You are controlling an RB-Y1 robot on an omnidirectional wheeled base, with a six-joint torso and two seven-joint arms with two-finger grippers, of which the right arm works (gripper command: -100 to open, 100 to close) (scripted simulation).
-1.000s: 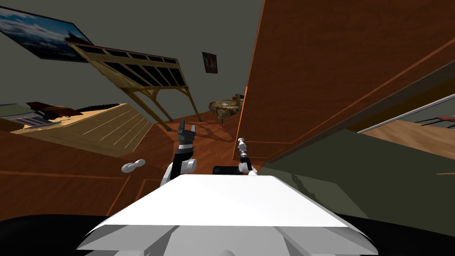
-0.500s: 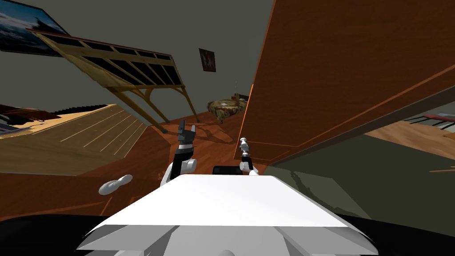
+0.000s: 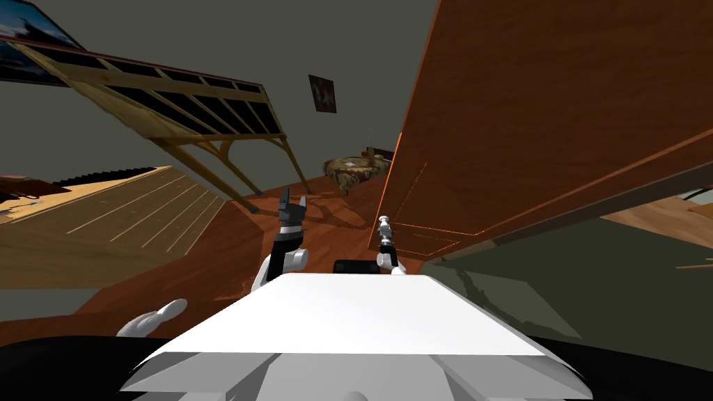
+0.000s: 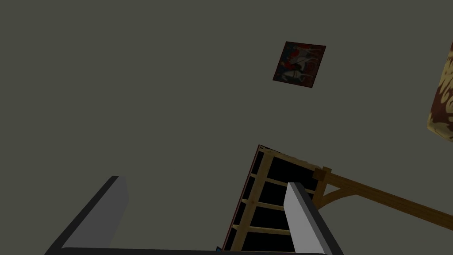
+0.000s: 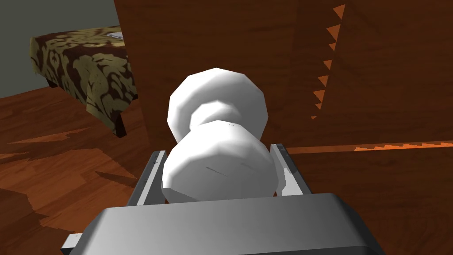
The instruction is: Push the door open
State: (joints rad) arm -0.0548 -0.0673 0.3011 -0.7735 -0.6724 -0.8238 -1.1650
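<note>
Across the upper right of the head view slants the brown door (image 3: 557, 104), its near edge running down toward the middle of the frame. Just right of centre, above the chest, the right gripper (image 3: 382, 230) reaches up to that edge. The right wrist view shows its two fingers (image 5: 149, 181) pressed against the sides of a white door knob (image 5: 219, 133). The knob sits between them and stands out from the brown door panel beyond.

Left of centre in the head view, the left gripper (image 3: 292, 207) points upward, apart from the door. Its fingers (image 4: 106, 212) are spread wide with nothing between them. Reddish wooden floor (image 3: 327, 230) lies between the two grippers. Beyond it, near the middle of the frame, stands a table with a brown patterned cloth (image 3: 351, 170). A white handle (image 3: 150, 320) shows at the lower left.
</note>
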